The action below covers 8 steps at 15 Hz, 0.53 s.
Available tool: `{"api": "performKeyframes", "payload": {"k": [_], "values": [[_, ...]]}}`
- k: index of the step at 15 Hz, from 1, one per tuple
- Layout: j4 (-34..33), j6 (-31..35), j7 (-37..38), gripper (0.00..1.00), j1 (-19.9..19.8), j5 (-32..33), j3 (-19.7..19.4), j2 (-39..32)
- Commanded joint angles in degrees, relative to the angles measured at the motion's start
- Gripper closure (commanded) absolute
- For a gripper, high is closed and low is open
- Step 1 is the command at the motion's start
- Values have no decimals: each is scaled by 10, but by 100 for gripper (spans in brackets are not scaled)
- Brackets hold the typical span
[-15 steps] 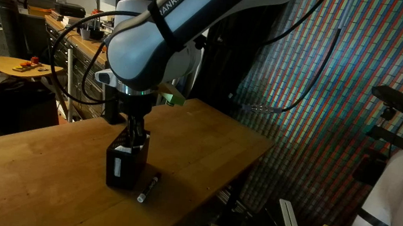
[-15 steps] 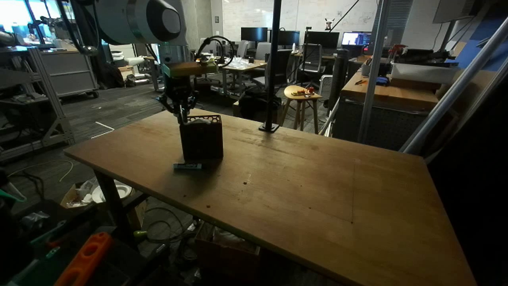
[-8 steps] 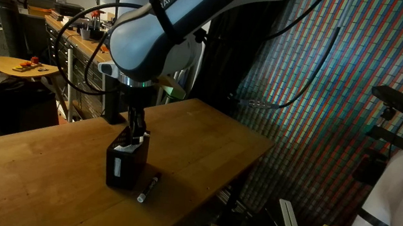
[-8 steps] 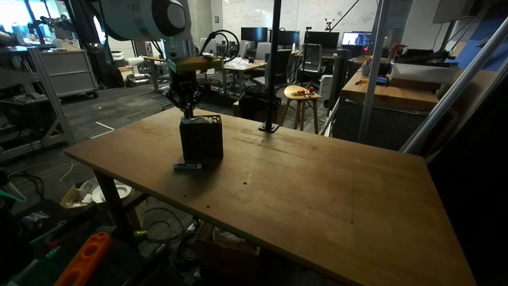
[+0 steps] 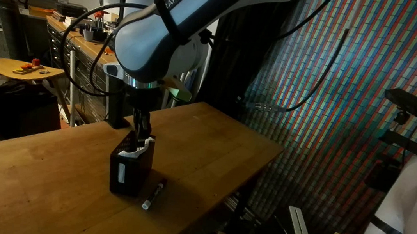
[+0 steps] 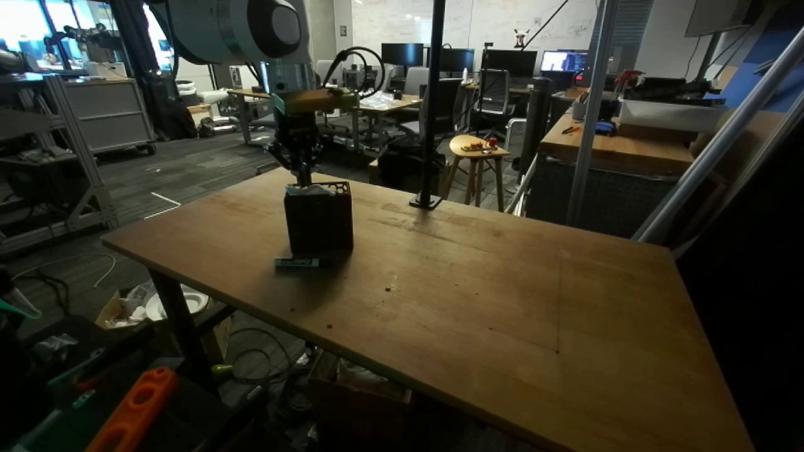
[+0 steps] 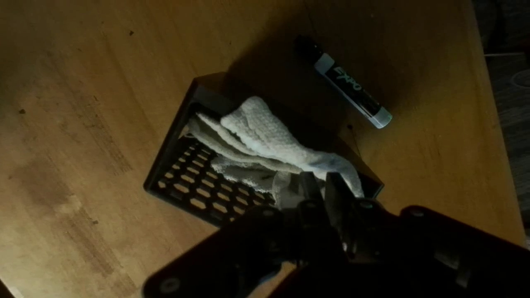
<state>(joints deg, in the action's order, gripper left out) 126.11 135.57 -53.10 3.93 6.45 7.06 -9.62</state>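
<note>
My gripper [image 7: 321, 180] points downward at the mouth of the black plastic box [image 6: 320, 223]. Its two fingertips stand almost pressed together, with only a narrow slit between them; whether a thin fold of fabric is pinched there, I cannot tell. The white towel [image 7: 265, 128] lies in the box, directly under the tips; contact seems likely to me, but I cannot confirm it.

About the progress, I judge it well advanced: most of the towel that I can see is already inside the box. Not settled is a loose fold which rests up along one long rim, and my fingers are not clear of the box. The EXPO marker [image 7: 348, 85] lies outside, just beside the box and apart from it, on the wooden tabletop [image 5: 47, 185].

The towel looks soft and nubby, like terry cloth, bunched into long, rolled folds with some beige edges. The box is narrow and deep, with straight walls; one long wall is cut with rows of hexagonal holes, and in an exterior view its short side carries a pale rectangular label [image 5: 121, 173]. The marker is a slim cylinder with a dark cap and a whitish end. The tabletop is brown, scuffed, with small dark pits.
</note>
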Motion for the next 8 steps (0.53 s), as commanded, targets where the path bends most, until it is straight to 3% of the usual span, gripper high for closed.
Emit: {"api": "performKeyframes", "payload": {"k": [1,8], "values": [[-13,3,-5,86,-5,0,0,-10],[-33,3,0,88,-5,-1,3,-31]]}}
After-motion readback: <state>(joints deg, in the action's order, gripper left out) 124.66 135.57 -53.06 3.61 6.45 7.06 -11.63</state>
